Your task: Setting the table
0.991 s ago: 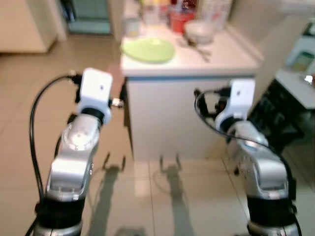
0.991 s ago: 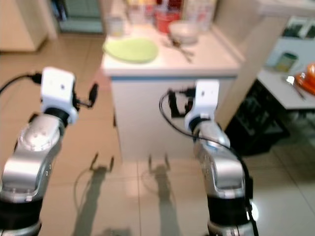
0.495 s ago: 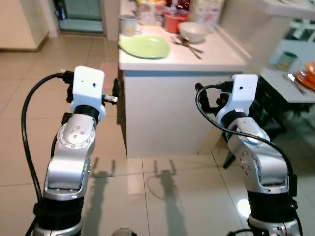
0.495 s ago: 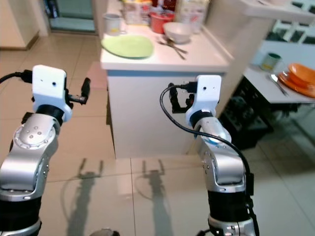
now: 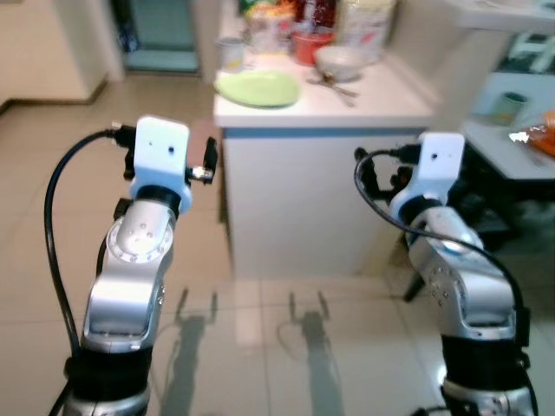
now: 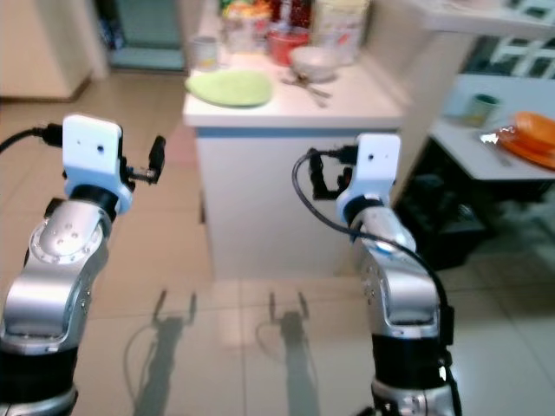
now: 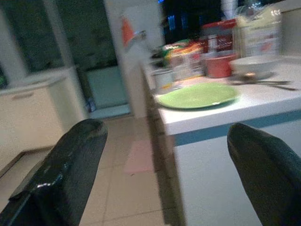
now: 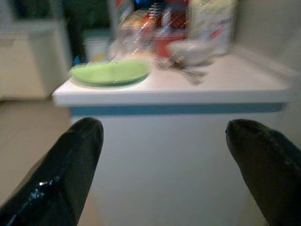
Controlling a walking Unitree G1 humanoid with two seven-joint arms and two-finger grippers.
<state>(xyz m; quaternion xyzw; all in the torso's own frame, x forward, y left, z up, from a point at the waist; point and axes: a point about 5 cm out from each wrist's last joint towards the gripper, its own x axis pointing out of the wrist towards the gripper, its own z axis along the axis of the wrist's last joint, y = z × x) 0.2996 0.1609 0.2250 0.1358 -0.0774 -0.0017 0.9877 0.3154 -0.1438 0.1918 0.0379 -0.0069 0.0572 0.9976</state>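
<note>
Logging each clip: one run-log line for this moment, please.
stage: facing counter | left tool: open, raised | right tool: open, raised | green plate: on counter, untouched

no legible text, packaging print too blurred

I see beige floor tiles [image 5: 260, 329] nearest me, a cream cabinet [image 5: 52, 43] far left, a teal doorway [image 5: 160, 35] beside it, food packets [image 7: 186, 59] at the counter's far edge
</note>
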